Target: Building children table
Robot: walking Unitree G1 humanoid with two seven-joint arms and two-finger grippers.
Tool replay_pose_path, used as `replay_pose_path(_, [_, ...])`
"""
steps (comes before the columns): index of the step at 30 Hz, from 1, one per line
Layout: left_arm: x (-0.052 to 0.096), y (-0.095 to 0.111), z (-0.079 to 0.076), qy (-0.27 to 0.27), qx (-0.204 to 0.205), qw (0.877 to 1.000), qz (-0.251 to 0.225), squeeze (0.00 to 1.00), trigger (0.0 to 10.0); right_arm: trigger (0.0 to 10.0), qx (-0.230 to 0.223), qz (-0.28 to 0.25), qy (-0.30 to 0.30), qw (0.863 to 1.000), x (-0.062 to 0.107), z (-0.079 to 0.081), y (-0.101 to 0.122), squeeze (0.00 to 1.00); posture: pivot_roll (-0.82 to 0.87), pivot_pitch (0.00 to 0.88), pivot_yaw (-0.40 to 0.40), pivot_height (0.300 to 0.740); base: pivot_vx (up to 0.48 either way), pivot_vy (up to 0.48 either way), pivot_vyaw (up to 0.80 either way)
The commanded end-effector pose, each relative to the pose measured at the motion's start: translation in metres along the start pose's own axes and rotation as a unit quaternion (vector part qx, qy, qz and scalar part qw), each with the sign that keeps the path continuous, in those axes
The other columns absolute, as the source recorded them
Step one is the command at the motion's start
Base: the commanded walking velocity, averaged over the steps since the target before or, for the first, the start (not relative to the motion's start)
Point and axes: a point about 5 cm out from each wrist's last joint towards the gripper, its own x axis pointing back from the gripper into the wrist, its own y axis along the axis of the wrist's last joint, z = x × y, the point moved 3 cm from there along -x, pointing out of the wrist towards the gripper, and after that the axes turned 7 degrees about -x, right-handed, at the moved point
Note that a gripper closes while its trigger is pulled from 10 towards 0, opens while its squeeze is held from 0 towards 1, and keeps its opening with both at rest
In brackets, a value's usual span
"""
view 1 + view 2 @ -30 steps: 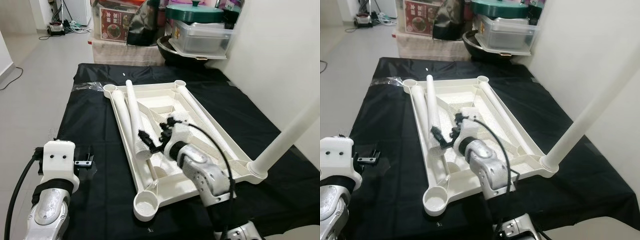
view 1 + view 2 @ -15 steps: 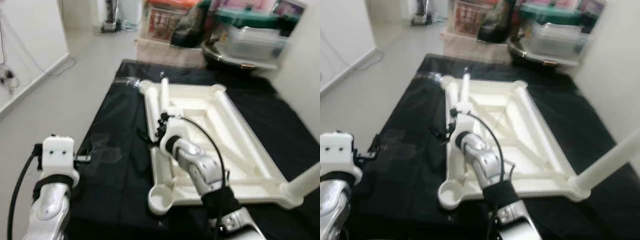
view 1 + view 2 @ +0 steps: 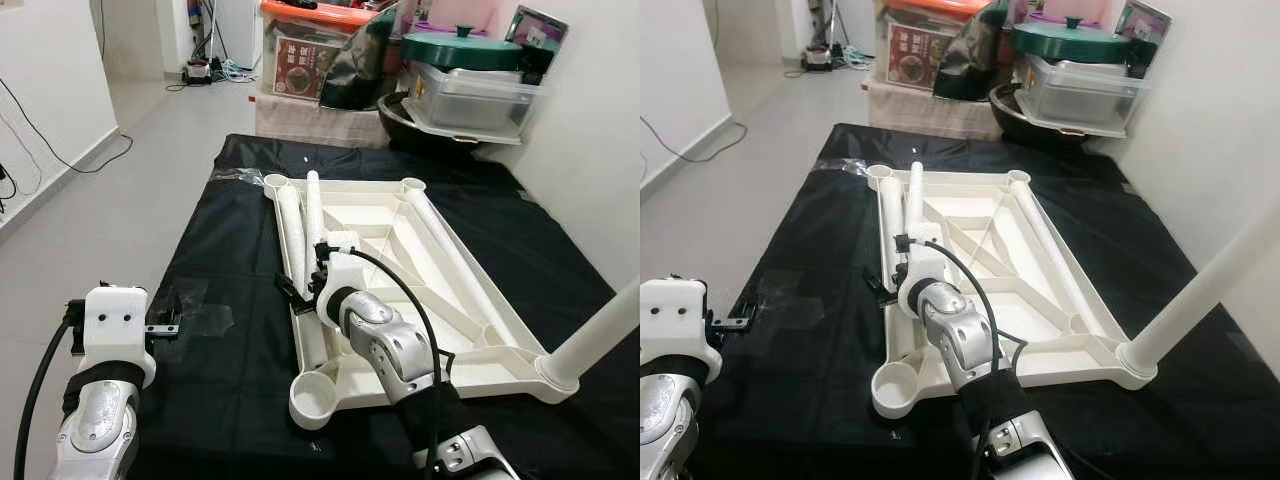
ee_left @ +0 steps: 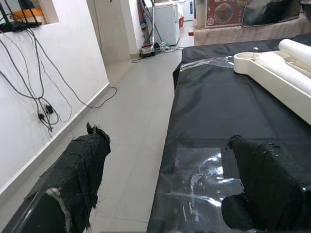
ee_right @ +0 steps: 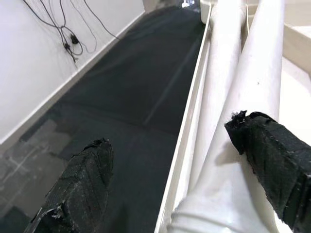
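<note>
Reaching over the left rail of the upturned white table top (image 3: 400, 225), the right gripper (image 3: 303, 283) is hanging with its two black fingers spread wide, straddling the near end of a loose table leg (image 3: 314, 215) without yet closing on it. A second loose leg (image 3: 292, 225) is lying just beside it, both resting along the left side inside the ribbed underside of the top, which is sitting on a black-covered table (image 3: 220, 280). One leg is already standing in the near right corner socket (image 3: 556, 371), rising up and out of the picture, while the near left corner socket (image 3: 313, 397) is sitting empty. The step in hand looks like picking up the next leg; the next move likely calls for closing on it, lifting it free of its neighbour and standing it in an open socket. Off to the near left, the left gripper (image 4: 165, 189) is hovering open and idle above a clear plastic sheet (image 4: 204, 179).
</note>
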Motion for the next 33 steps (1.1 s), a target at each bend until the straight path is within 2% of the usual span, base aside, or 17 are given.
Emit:
replay_pose_path(1, [-0.001,-0.003,-0.005,-0.007,-0.002,1.000,0.002,0.00,10.0,10.0,0.008,-0.027,-0.012,1.000,0.002,-0.003,0.012,0.00,0.18,0.000,-0.142,0.714,0.000,0.000,0.00])
replay_pose_path(7, [-0.001,-0.003,-0.006,-0.008,-0.003,1.000,0.002,0.00,10.0,10.0,0.016,-0.012,-0.051,0.999,0.001,-0.014,0.008,0.00,0.18,0.000,-0.142,0.714,0.000,0.000,0.00])
replay_pose_path(9, [-0.002,-0.003,-0.006,-0.008,-0.002,1.000,0.002,0.00,10.0,10.0,0.007,0.013,-0.085,0.996,0.001,-0.024,-0.001,0.00,0.18,0.000,-0.144,0.714,0.000,0.000,0.00])
replay_pose_path(10, [-0.002,-0.003,-0.006,-0.008,-0.002,1.000,0.002,0.00,10.0,10.0,0.007,0.013,-0.085,0.996,0.001,-0.024,-0.001,0.00,0.18,0.000,-0.144,0.714,0.000,0.000,0.00])
replay_pose_path(16, [-0.002,-0.003,-0.007,-0.008,-0.002,1.000,0.002,0.00,10.0,10.0,-0.067,0.070,-0.103,0.990,0.002,-0.030,-0.020,0.00,0.17,0.000,-0.145,0.714,0.000,0.000,0.00])
replay_pose_path(17, [-0.002,-0.003,-0.007,-0.008,-0.002,1.000,0.002,0.00,10.0,10.0,-0.067,0.070,-0.103,0.990,0.002,-0.030,-0.020,0.00,0.17,0.000,-0.145,0.714,0.000,0.000,0.00])
replay_pose_path(18, [-0.003,-0.003,-0.007,-0.008,-0.003,1.000,0.002,0.00,10.0,10.0,-0.098,0.095,-0.095,0.986,0.001,-0.027,-0.026,0.00,0.17,0.000,-0.146,0.714,0.000,0.000,0.00])
replay_pose_path(24, [-0.004,-0.004,-0.006,-0.006,-0.004,1.000,0.001,0.00,10.0,10.0,-0.110,0.115,-0.079,0.984,0.000,-0.020,-0.030,0.00,0.17,0.000,-0.150,0.714,0.000,0.000,0.00])
replay_pose_path(25, [-0.004,-0.004,-0.006,-0.005,-0.007,1.000,0.002,0.00,10.0,10.0,-0.121,0.139,-0.062,0.981,0.000,-0.013,-0.034,0.00,0.17,0.000,-0.152,0.714,0.000,0.000,0.00])
replay_pose_path(27, [-0.004,-0.004,-0.006,-0.005,-0.007,1.000,0.002,0.00,10.0,10.0,-0.121,0.139,-0.062,0.981,0.000,-0.013,-0.034,0.00,0.17,0.000,-0.152,0.714,0.000,0.000,0.00])
replay_pose_path(28, [-0.004,-0.005,-0.005,-0.004,-0.009,1.000,0.004,0.00,10.0,10.0,-0.130,0.161,-0.048,0.977,0.001,-0.009,-0.038,0.00,0.17,0.000,-0.152,0.714,0.000,0.000,0.00])
replay_pose_path(33, [-0.004,-0.005,-0.005,-0.005,-0.012,1.000,0.004,0.00,10.0,10.0,-0.127,0.174,-0.038,0.976,0.003,-0.007,-0.040,0.00,0.17,0.000,-0.153,0.714,0.000,0.000,0.00])
